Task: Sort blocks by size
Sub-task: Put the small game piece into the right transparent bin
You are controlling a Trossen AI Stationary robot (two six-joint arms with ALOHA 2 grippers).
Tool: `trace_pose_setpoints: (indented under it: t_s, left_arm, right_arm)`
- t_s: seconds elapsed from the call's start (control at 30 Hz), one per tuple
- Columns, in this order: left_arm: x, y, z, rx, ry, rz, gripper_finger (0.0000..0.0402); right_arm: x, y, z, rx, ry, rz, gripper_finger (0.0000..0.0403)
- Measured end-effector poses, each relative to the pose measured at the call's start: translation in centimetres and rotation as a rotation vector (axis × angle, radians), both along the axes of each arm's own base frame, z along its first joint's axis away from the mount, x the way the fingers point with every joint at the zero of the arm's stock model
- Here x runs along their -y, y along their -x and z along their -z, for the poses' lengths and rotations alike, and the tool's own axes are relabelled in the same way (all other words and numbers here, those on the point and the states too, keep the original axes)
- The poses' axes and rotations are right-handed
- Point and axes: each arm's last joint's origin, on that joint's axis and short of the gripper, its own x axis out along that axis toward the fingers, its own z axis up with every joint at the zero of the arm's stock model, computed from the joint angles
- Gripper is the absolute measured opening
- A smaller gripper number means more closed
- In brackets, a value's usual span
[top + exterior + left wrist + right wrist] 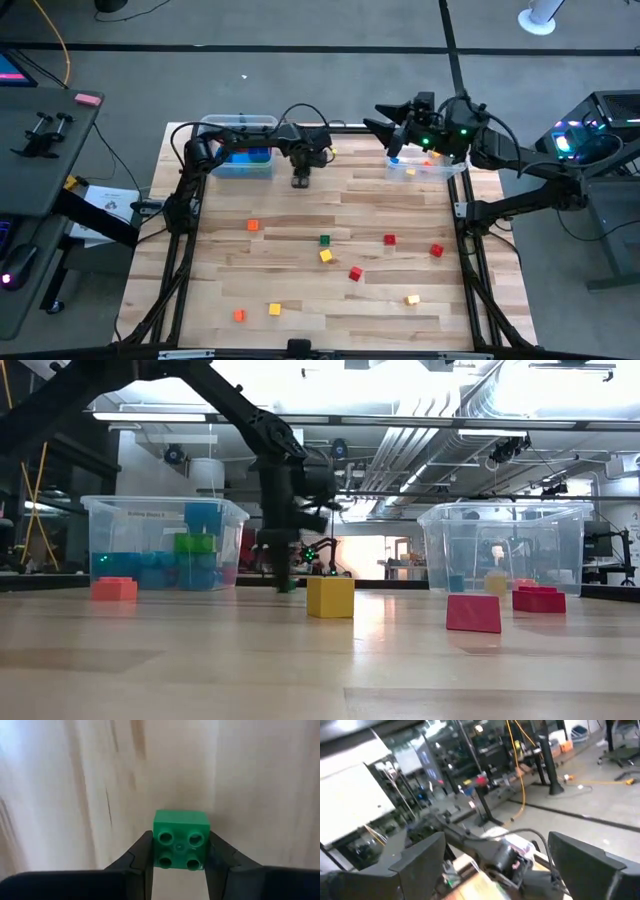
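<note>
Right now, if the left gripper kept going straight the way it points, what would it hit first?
Most likely bare table. The left gripper points down, holding a small green four-stud plastic block between its fingers, and only the pale wooden tabletop shows beyond it. The block would touch first; the gap is hard to judge.

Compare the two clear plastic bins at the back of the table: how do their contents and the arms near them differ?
The left bin is stacked with large blue and green blocks; the right bin is nearly empty, holding only a few small pieces on its floor. Beside the left bin, the left gripper grips a green block just above the wood; over the right bin, the right gripper hangs open and empty. Both bins are clear and lidless.
</note>
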Motion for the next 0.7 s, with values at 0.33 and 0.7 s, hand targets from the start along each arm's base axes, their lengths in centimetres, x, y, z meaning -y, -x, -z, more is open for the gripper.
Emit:
trace_pose_setpoints:
  t_s: [0.33, 0.7]
  left_arm:
    - [0.5, -4.2, -11.8, 0.967, 0.034, -0.185, 0.0089]
    - [2.5, -12.1, -11.5, 1.339, 0.047, -0.131, 0.0089]
  right_arm:
    - [-0.4, 1.9, -3.1, 0.233, 0.107, -0.001, 0.035]
    - [-0.4, 2.0, -3.3, 0.253, 0.13, 0.002, 0.035]
